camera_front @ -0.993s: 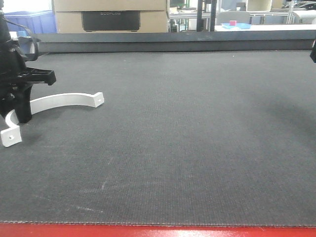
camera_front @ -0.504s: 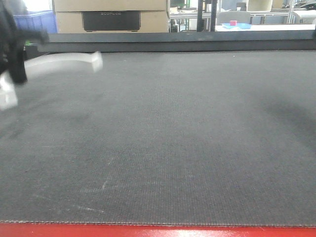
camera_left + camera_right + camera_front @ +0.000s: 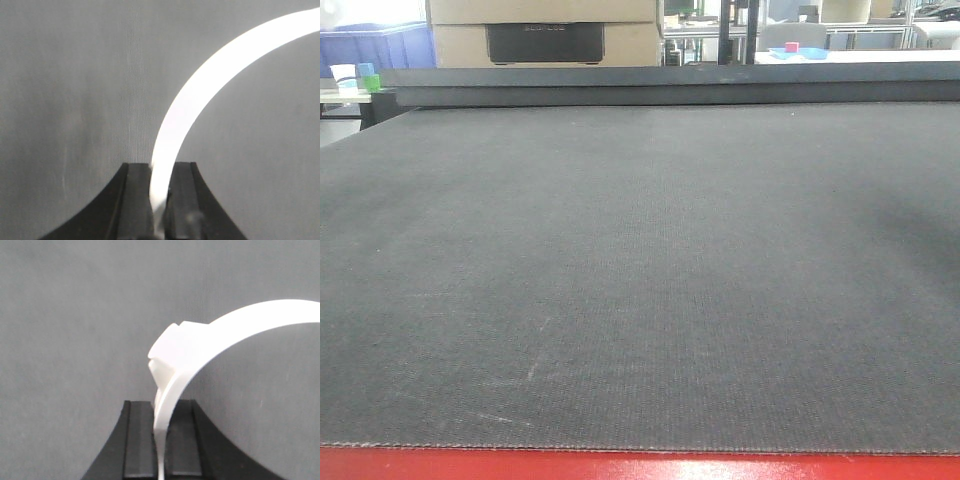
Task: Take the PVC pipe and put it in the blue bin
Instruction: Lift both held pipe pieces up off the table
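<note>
In the left wrist view, a white curved PVC pipe piece [image 3: 200, 95] arcs up and to the right from between the black fingers of my left gripper [image 3: 160, 167], which is shut on its lower end above the dark mat. The right wrist view shows my right gripper [image 3: 160, 405] shut on another white curved PVC piece [image 3: 240, 322] with a flat tab at its near end. Neither gripper nor either piece appears in the front view. A blue bin [image 3: 370, 45] shows at the far back left, beyond the table.
The dark grey mat [image 3: 640, 260] covers the table, with a red strip [image 3: 640, 467] along its front edge. A raised dark ledge [image 3: 670, 85] runs along the back. Behind it stands a cardboard box [image 3: 545, 35]. Small cups [image 3: 355, 76] sit at the back left.
The left arm lifted the white curved piece off the mat at the left, rose, and left the front view with it. The mat there is now bare.
</note>
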You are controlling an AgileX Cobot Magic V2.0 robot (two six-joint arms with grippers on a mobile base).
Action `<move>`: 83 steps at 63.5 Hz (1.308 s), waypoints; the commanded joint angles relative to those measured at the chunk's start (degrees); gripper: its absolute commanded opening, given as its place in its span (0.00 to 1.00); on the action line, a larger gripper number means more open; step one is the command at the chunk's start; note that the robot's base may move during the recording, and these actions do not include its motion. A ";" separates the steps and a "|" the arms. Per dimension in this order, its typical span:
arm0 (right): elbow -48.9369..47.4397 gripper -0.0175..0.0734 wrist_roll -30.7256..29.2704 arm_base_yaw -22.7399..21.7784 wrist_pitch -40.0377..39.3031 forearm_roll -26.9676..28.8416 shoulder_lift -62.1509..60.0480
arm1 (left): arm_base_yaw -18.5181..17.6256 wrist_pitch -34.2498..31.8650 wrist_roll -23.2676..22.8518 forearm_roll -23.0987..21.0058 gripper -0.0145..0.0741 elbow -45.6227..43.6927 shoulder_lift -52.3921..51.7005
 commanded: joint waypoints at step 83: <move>28.47 0.01 -5.18 0.08 -33.82 -6.91 -37.35 | 0.02 -40.85 0.18 -0.26 0.04 38.48 -46.06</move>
